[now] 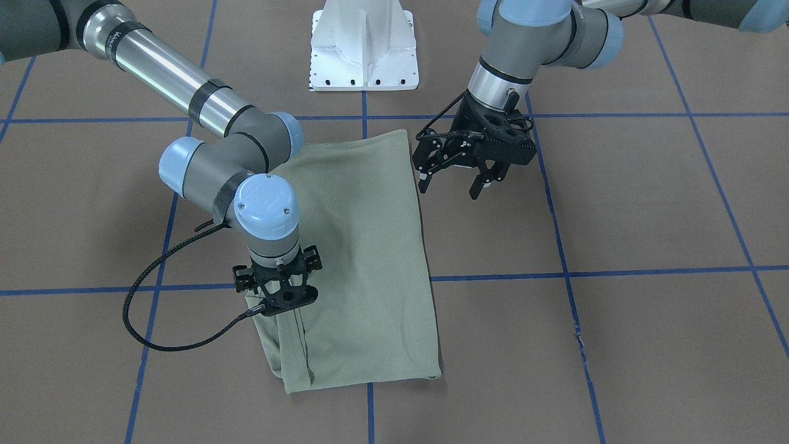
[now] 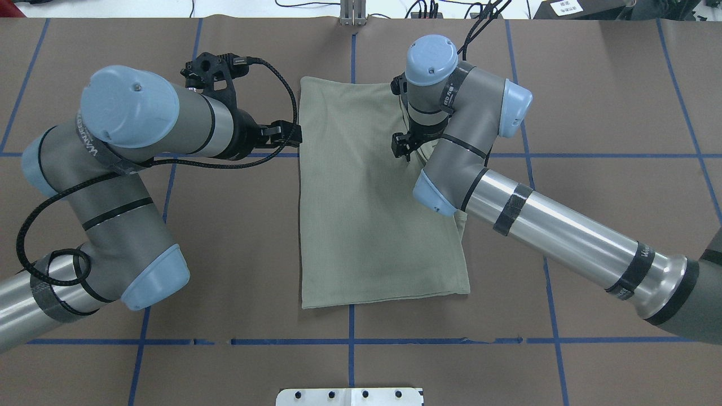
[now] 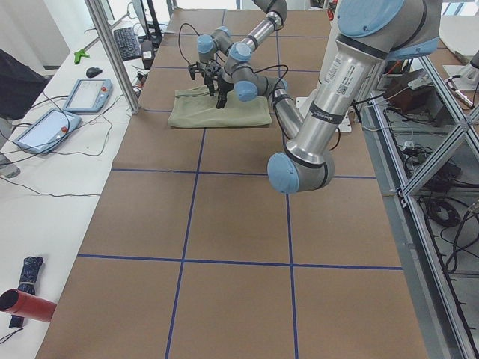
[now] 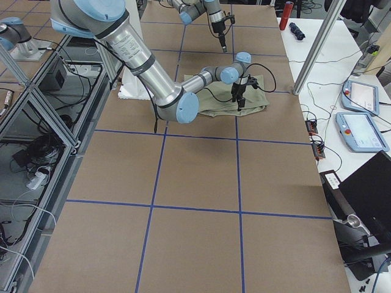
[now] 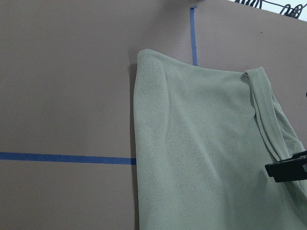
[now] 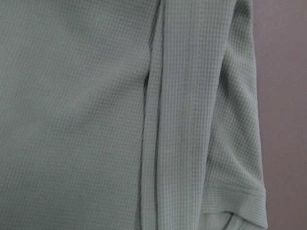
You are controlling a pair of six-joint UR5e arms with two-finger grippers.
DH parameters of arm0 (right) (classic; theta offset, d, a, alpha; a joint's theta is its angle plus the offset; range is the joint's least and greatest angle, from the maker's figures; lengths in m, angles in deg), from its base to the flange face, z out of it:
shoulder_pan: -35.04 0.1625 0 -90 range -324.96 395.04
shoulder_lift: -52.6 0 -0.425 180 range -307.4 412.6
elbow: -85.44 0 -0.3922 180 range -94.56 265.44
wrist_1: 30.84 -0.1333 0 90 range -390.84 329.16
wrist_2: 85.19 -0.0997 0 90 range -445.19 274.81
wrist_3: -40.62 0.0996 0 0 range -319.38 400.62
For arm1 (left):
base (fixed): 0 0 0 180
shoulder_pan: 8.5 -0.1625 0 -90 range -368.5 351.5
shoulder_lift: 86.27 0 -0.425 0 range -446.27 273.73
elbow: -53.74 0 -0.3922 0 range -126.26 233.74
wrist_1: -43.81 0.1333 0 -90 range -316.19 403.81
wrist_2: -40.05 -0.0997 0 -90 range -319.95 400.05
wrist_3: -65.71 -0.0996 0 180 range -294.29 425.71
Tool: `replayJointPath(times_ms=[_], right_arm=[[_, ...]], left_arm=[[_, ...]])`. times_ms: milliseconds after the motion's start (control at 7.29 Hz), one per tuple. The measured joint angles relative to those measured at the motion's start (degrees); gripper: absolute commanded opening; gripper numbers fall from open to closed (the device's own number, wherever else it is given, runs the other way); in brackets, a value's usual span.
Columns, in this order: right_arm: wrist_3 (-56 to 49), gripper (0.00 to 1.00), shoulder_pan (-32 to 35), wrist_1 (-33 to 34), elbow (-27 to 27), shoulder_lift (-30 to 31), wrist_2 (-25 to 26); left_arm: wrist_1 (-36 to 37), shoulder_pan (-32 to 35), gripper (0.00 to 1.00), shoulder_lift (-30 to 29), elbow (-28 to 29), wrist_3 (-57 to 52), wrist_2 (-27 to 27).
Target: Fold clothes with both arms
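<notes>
The pale sage-green shirt (image 1: pixel 363 259) lies folded into a long rectangle on the brown table, and it also shows in the overhead view (image 2: pixel 372 225). A folded sleeve runs along one long edge (image 6: pixel 192 120). My left gripper (image 1: pixel 454 185) is open and empty, hovering just beside the shirt's other long edge, and it also shows in the overhead view (image 2: pixel 285 134). My right gripper (image 1: pixel 280 302) points straight down onto the sleeve edge and also shows from above (image 2: pixel 403 148). Its fingertips are hidden, but it is open.
The white pedestal base (image 1: pixel 363 49) stands at the robot's side of the table. Blue tape lines (image 1: pixel 616 271) grid the brown surface. A side bench holds tablets (image 3: pixel 86 93) and a red cylinder (image 3: pixel 26 303), behind a metal post (image 3: pixel 112 52).
</notes>
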Motion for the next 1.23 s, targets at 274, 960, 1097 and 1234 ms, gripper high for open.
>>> replayJointPath(times_ms=[274, 960, 1097, 1234], right_arm=[[-0.52, 1.0, 0.22, 0.37, -0.18, 0.19, -1.08], [-1.6, 1.0, 1.71, 0.57, -0.21, 1.41, -2.17], [-1.72, 1.0, 2.15, 0.55, -0.24, 1.67, -2.18], [-2.14, 1.0, 2.89, 0.52, -0.3, 1.93, -2.18]], left_arm=[[0.0, -0.03, 0.99, 0.0, 0.01, 0.0, 0.0], [0.0, -0.1, 0.99, -0.03, 0.01, 0.24, 0.08], [-0.02, -0.11, 0.99, -0.05, 0.01, 0.45, 0.08], [-0.04, -0.12, 0.99, -0.05, 0.0, 0.62, 0.08]])
